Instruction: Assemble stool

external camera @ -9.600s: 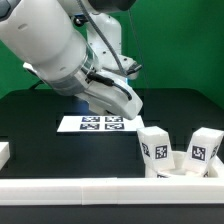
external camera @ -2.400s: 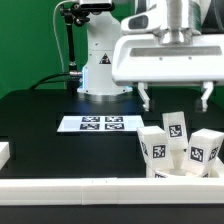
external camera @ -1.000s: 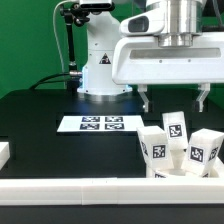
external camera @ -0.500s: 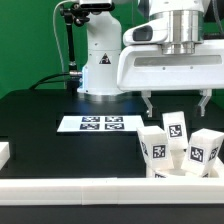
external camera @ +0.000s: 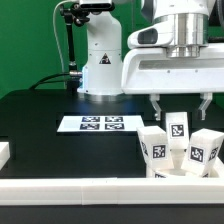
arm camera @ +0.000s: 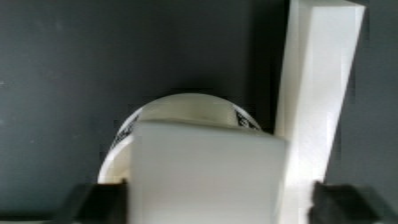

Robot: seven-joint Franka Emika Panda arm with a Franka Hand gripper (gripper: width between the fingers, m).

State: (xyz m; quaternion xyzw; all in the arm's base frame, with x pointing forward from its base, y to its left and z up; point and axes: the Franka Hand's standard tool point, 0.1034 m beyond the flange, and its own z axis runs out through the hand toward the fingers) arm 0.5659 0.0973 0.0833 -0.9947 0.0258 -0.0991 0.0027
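Cut off at the exterior view's right edge: part of the stool set, so neither the full seat [external camera: 186, 172] nor the rightmost leg [external camera: 203, 150] shows whole. Only a low curved rim of the seat visible between and under the legs, low on the exterior view's right, close behind the white border rail [external camera: 100, 190]. Three chunky white legs standing upright there in a tight cluster: a front leg [external camera: 155, 148], a middle leg [external camera: 176, 130] behind it, and the rightmost one, each with a black-and-white tag. Impossible to tell whether the legs touch the seat or merely stand beside it.

In the wrist view, blurred and close: a white block [arm camera: 205, 165] filling the lower middle, a rounded white shape with a dark tag edge behind it, and the long white border rail lying alongside. Fingertips [arm camera: 93, 200] only dark smudges at the picture's lower corners, one on each side of the block.

Upper arm out of frame; wrist pointing straight down, wide white hand housing level above the cluster. Tool [external camera: 181, 103] hanging over the middle leg, fingers apart on either side of its top, no contact visible; released, gripping nothing.

Marker board [external camera: 95, 123] lying flat on the black bench [external camera: 40, 125], well apart from the cluster.
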